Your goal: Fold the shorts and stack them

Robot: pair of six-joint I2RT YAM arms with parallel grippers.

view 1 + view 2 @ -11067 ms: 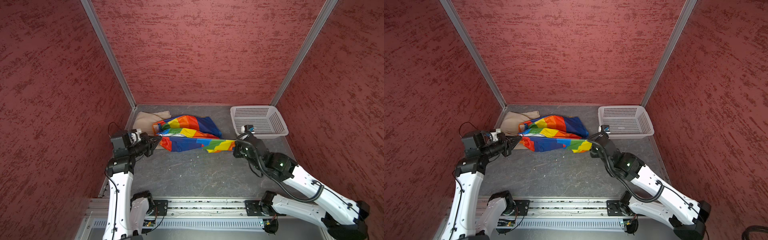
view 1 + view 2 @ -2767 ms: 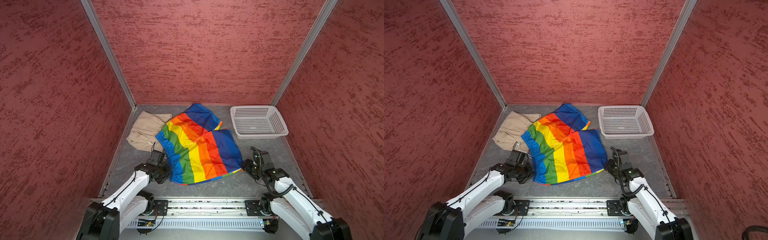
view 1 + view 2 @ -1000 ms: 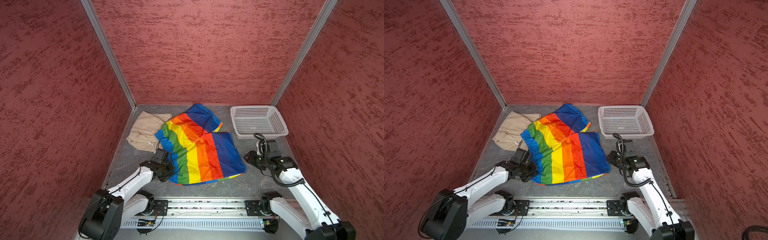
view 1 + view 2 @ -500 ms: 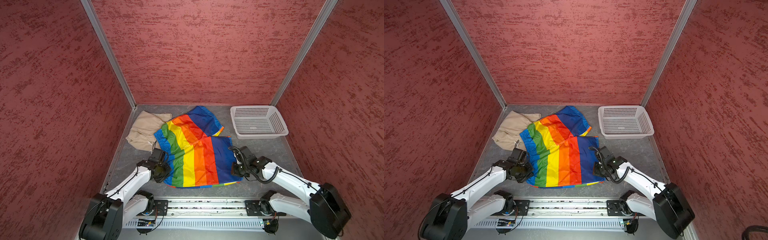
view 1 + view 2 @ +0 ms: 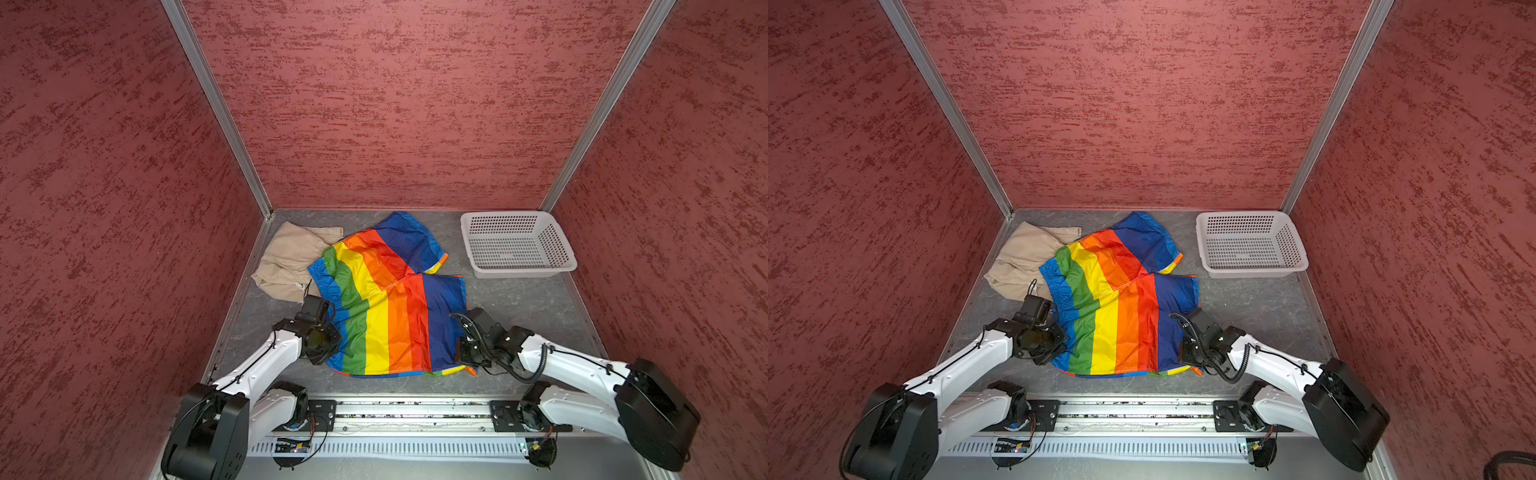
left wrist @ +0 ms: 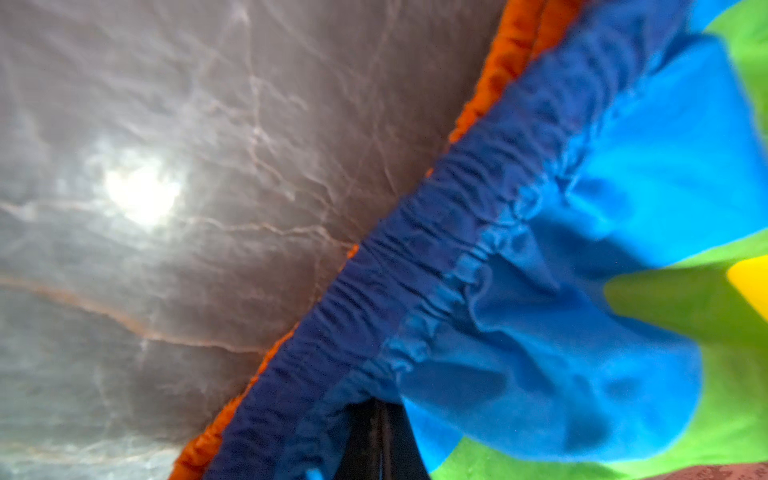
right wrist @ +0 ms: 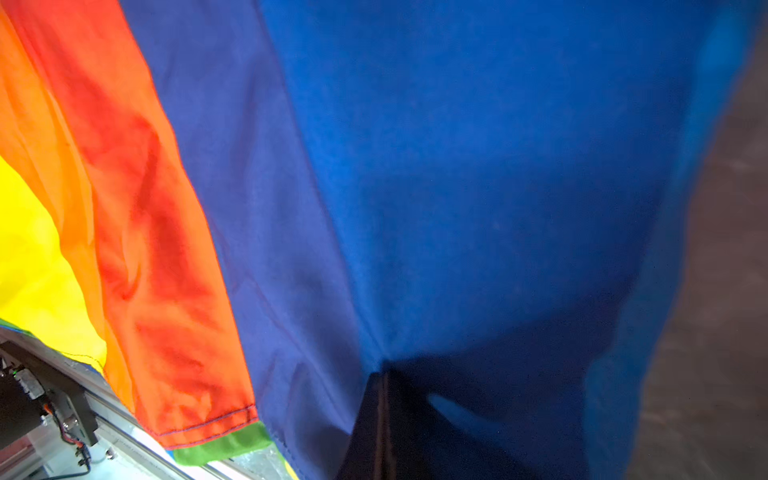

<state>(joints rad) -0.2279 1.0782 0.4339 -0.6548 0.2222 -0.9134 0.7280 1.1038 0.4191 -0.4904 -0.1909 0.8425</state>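
Nylon-bright, shiny cloth, item one: the rainbow-striped shorts (image 5: 386, 299) (image 5: 1113, 309), lying spread across the middle of the grey marbled surface (image 5: 519, 303), gathered blue waistband toward my left arm, one leg reaching toward the back, the other lying nearer the front rail. Item two: my left pincer (image 5: 330, 351) (image 6: 380, 440), pressed together on the gathered waistband at the left edge of these shorts; in the left wrist view the dark fingers (image 6: 365, 444) sit closed with blue cloth bunched out of them and an orange layer showing beneath the band. Item three: my right pincer (image 5: 459, 353) (image 7: 382, 419), likewise closed, pinching the navy-blue panel at the right edge of the near leg; in the right wrist view the cloth draws into a peak where the fingers meet. Item four: the beige shorts (image 5: 291, 257) (image 5: 1021, 257), crumpled in the back left corner of the surface, their right edge tucked under the rainbow pair. Item five: a white perforated basket (image 5: 519, 272) (image 5: 1254, 272), upright at the back right, near the far leg but apart from it. Both arms reach low from the front rail, one at each side of the striped cloth.
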